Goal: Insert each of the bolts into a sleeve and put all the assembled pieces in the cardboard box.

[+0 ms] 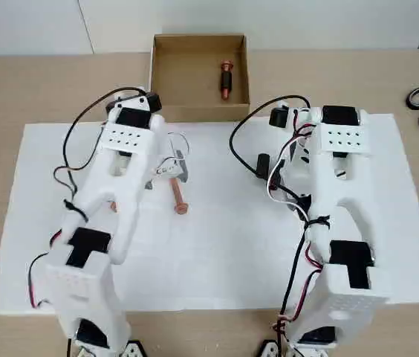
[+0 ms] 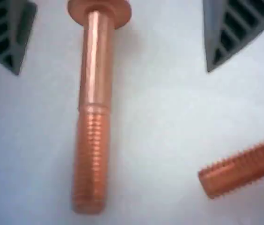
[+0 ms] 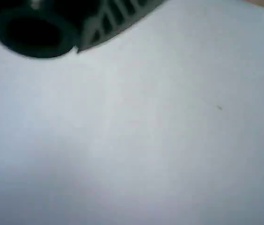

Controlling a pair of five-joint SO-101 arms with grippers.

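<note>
over white sheet (image 1: 224,245), left jaws wide astride bolt (image 2: 94,108); right jaws cannot tell.

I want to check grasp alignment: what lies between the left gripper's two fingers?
In the left wrist view, a copper bolt lies on the white sheet between the left gripper's open fingers.

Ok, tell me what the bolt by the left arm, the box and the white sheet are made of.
Bolt: metal with a copper-coloured finish, judging by the glossy streak along its smooth shank and the cut threads; solid copper or plating, cannot tell. Box: plain brown cardboard, matte, with folded walls. White sheet: matte and flat, perhaps paper or thin foam; the look leaves it open.
</note>
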